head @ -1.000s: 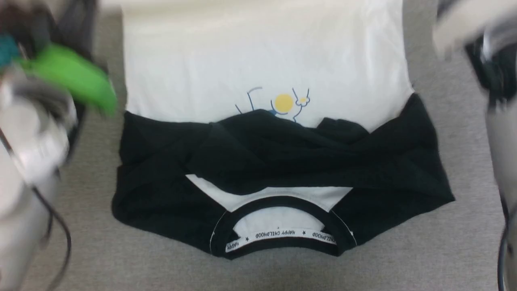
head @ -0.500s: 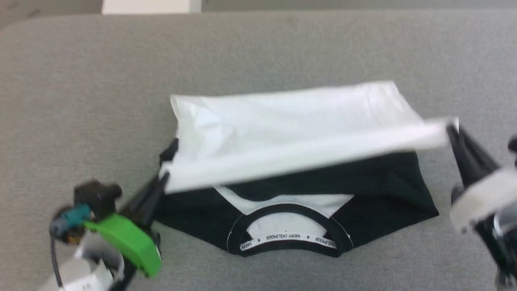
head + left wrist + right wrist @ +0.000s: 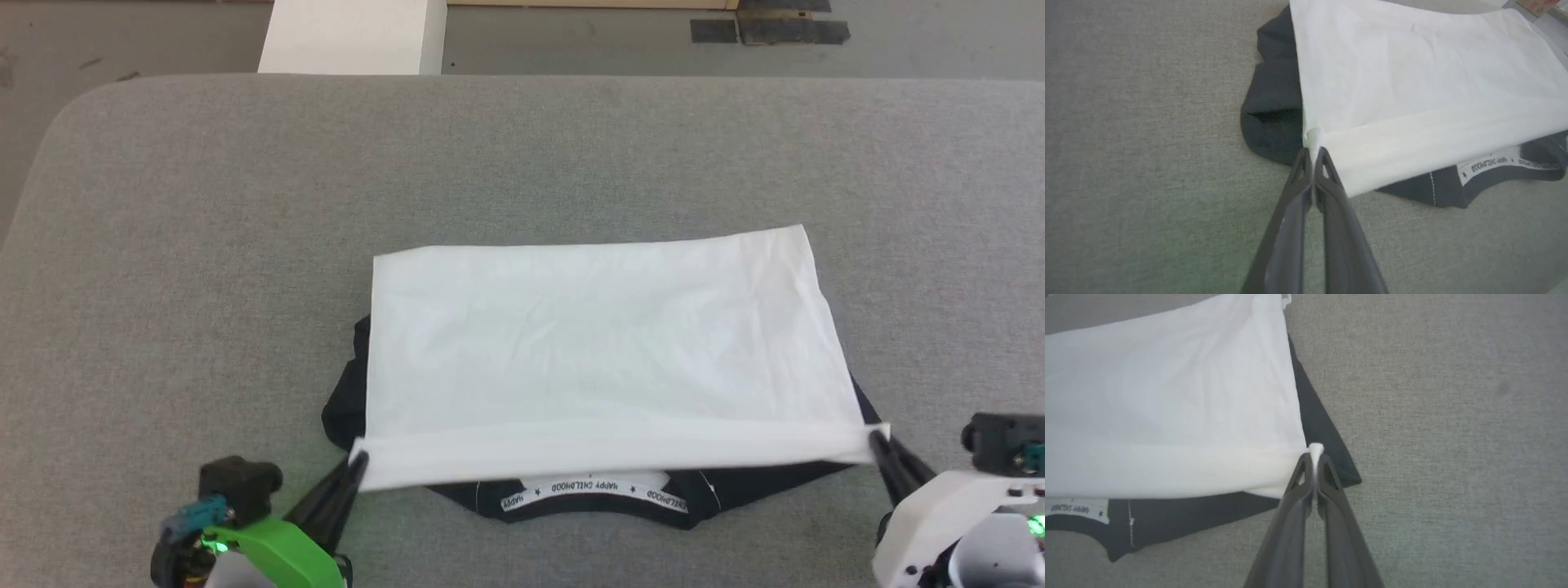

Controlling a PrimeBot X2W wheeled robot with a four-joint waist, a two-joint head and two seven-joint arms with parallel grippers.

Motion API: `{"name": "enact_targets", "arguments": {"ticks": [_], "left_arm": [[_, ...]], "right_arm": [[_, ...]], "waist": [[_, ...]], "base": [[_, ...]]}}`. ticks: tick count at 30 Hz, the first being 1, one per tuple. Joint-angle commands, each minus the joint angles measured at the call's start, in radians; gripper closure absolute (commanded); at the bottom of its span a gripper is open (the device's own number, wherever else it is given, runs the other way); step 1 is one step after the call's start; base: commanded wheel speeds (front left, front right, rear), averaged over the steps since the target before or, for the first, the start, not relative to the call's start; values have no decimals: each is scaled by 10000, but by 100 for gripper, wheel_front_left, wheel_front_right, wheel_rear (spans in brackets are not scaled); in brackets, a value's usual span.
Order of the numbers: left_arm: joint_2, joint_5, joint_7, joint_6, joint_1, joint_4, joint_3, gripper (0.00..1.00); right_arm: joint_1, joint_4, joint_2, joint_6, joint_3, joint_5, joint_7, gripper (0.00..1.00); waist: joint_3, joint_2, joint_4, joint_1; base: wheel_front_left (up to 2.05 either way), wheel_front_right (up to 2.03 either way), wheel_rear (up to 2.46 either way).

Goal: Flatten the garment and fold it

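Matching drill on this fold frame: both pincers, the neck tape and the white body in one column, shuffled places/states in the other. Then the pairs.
Column 1
1. left pincer
2. right pincer
3. neck tape
4. white body

Column 2
A. spread on top, covering most of the black fabric
B. shut on the hem corner, head view's lower right
C. lettered strip peeking out below the hem
D. shut on the hem corner, head view's lower left

Pairs: 1-D, 2-B, 3-C, 4-A
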Motion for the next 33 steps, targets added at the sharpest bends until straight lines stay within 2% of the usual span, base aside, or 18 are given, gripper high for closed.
{"name": "enact_targets", "arguments": {"ticks": [1,4,5,6,7,8,14,18,23,26,33], "left_arm": [[-66,91,-72,-71,-9,259,-60,100],[-289,96,-193,-183,-135,764,-170,100],[-366,118,-235,-182,-192,942,-198,76],[-420,150,-265,-173,-237,1073,-224,23],[-497,159,-277,-175,-282,1221,-262,0],[-555,159,-300,-172,-316,1321,-277,0],[-880,114,-1008,129,-252,1595,-4,0],[-1074,383,-1734,786,-332,1448,682,0],[-1427,1392,-1965,1258,-824,1126,1536,0],[-1879,2336,-1973,1260,-1174,673,2369,0],[-2804,3824,-1976,716,-1481,511,3603,0]], "right_arm": [[-20,257,16,-19,2,-132,-106,100],[-106,821,36,-19,124,-180,-101,100],[-141,1008,49,-19,138,-173,-83,100],[-169,1124,56,-19,177,-170,-79,82],[-195,1230,55,-19,240,-172,-86,19],[-211,1308,60,-19,239,-153,-95,0],[-163,1090,112,-19,8,112,-449,0],[-237,566,191,-19,-316,730,-970,0],[-492,407,234,-19,-583,863,-1381,0],[-893,628,251,-19,-656,852,-1355,0],[-2161,2114,266,-19,-808,319,-913,0]], "waist": [[-55,-1,-2,1],[-123,-1,13,1],[-149,-1,28,1],[-168,-1,40,1],[-190,-1,59,1],[-215,-1,74,1],[-497,-1,207,1],[-640,-1,331,1],[-666,-1,480,1],[-634,-1,516,1],[-516,-1,488,1]], "base": [[0,0,0],[0,0,0],[0,0,0],[0,0,0],[0,0,0],[0,0,0],[0,0,0],[0,0,0],[0,0,0],[0,0,0],[0,0,0]]}}
